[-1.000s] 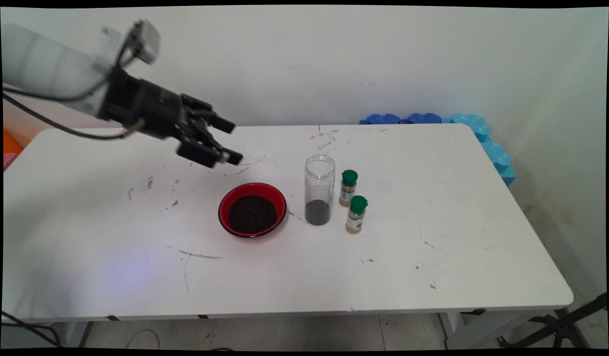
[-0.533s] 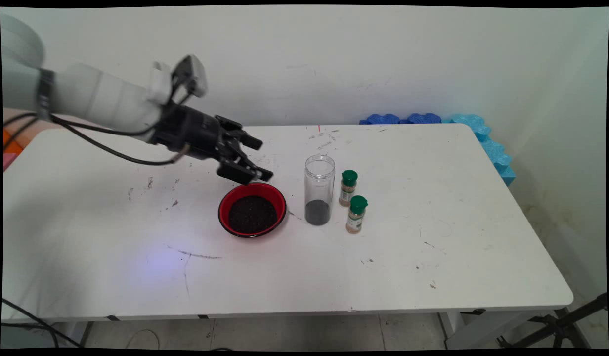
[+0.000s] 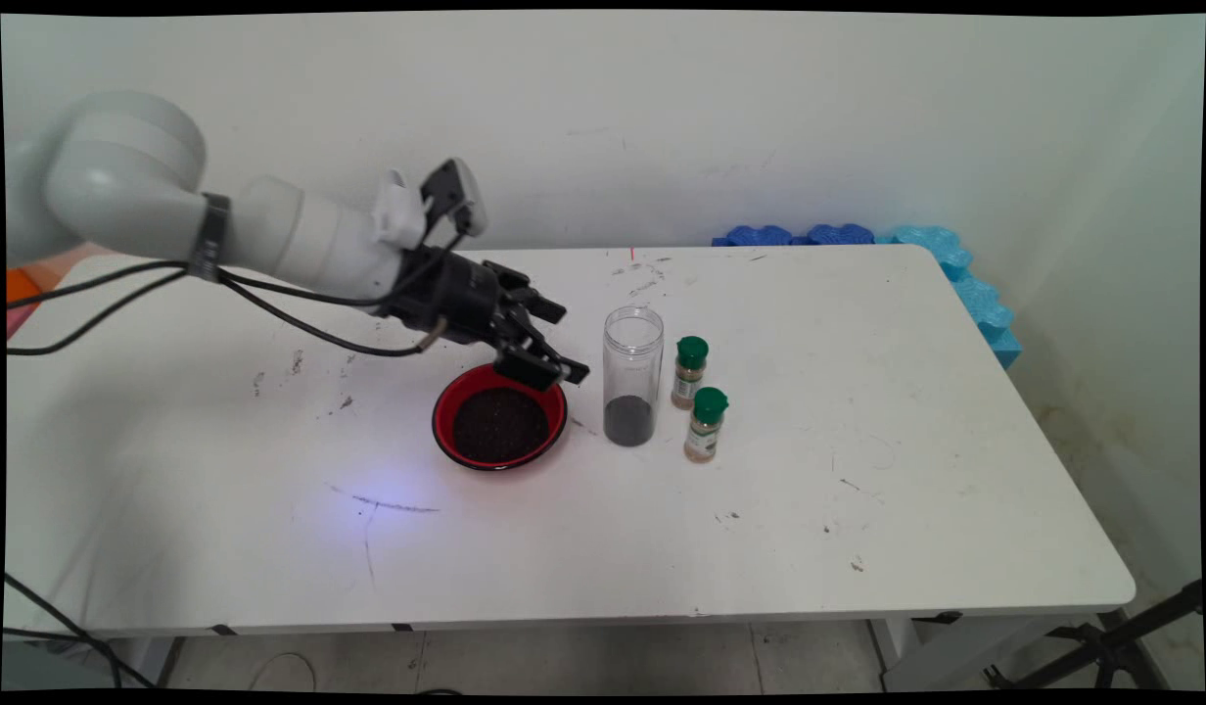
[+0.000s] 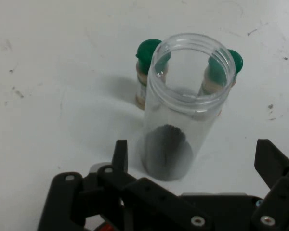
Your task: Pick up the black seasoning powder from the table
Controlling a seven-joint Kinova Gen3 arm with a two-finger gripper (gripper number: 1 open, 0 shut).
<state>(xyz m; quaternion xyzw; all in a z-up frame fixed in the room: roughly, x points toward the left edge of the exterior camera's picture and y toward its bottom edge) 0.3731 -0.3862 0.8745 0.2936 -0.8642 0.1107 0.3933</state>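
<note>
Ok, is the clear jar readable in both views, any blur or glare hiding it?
Main view: the tall clear plastic jar is sharp, with its dark contents plain at the bottom. Hand view: the jar is in focus with no strong glare; two green-capped spice bottles show distorted through its wall, and the black gripper is open.

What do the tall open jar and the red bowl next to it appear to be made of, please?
The jar looks like clear plastic, perhaps glass: see-through walls, threaded rim, dark grains visible inside. The bowl looks like glossy plastic or melamine: red inside, black outside; I can't be sure.

Blue foam pieces (image 3: 897, 250) lie behind the white table (image 3: 955, 470).
</note>
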